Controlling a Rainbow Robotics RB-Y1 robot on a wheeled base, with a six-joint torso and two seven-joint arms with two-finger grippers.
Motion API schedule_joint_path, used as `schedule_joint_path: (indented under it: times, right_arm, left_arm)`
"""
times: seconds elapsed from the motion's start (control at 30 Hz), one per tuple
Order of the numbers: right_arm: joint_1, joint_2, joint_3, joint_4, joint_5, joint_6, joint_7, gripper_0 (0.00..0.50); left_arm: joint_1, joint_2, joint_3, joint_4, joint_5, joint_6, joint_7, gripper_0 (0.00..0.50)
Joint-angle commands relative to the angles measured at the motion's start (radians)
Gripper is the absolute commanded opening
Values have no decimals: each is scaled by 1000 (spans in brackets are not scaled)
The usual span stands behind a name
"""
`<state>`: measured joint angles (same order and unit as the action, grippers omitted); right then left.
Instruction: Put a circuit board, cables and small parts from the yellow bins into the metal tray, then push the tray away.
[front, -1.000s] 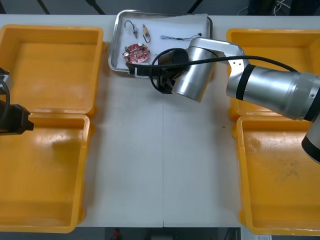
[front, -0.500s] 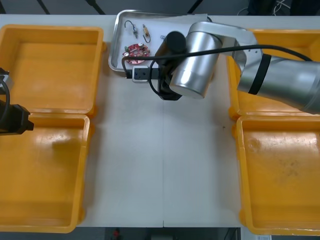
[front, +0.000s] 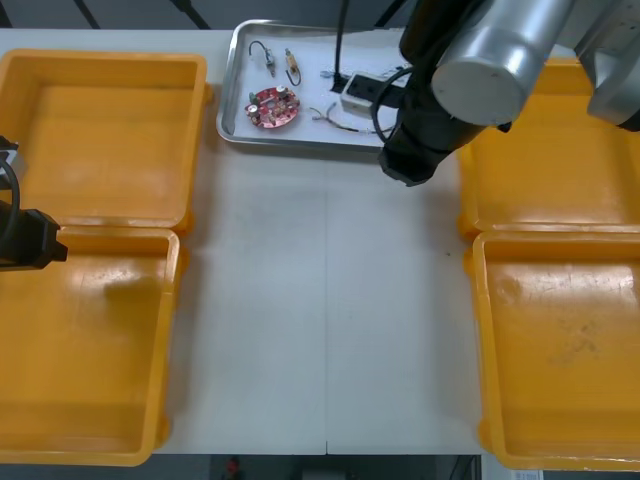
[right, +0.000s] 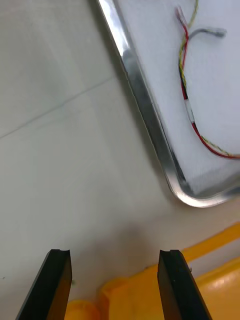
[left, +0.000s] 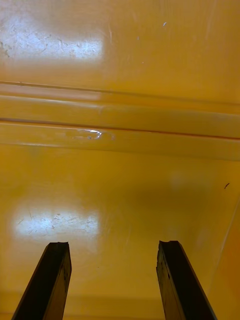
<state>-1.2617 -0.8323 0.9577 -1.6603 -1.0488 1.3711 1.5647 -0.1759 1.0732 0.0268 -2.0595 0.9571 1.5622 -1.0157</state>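
Metal tray (front: 300, 143) sits upper centre on the surface (front: 320, 300), holding circuit board (front: 273, 107) and red-and-yellow cable (right: 187, 107). Right jaws spread, empty, beside its corner. Left jaws spread over a yellow bin (left: 120, 120), left edge.

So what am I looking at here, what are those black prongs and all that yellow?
It is a two-armed robot at a table. One picture looks down from above; the other two come from cameras on its wrists. The black prongs are the fingers of each hand. The right hand is open, holding nothing, above the table beside a corner of the metal tray. The left hand is open over a yellow bin. In the tray lie a red circuit board, a red and yellow cable and small metal parts.
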Motion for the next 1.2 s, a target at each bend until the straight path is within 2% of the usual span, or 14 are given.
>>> schedule_joint_path:
  times: [0.03,0.13,0.23,0.43,0.67,1.03,1.2]
  right_arm:
    - [-48,-123,-59,-44,-74,16,-106,500]
    - [-28,-180,-82,-70,-102,20,-181,500]
    - [10,-202,-142,-76,-111,39,-229,500]
    - [216,-228,-447,-115,-120,161,-242,500]
    - [438,-263,-723,-179,-137,270,-252,500]
    - [717,-283,-1024,-207,-143,336,-288,500]
    - [809,-283,-1100,-208,-129,342,-384,500]
  left_arm:
    - [16,45,16,-7,6,-2,-66,500]
    - [16,45,16,-7,6,-2,-66,500]
    - [16,45,16,-7,6,-2,-66,500]
    - [16,45,16,-7,6,-2,-66,500]
    - [16,45,16,-7,6,-2,-66,500]
    - [16,45,16,-7,6,-2,-66,500]
    - [16,45,16,-7,6,-2,-66,500]
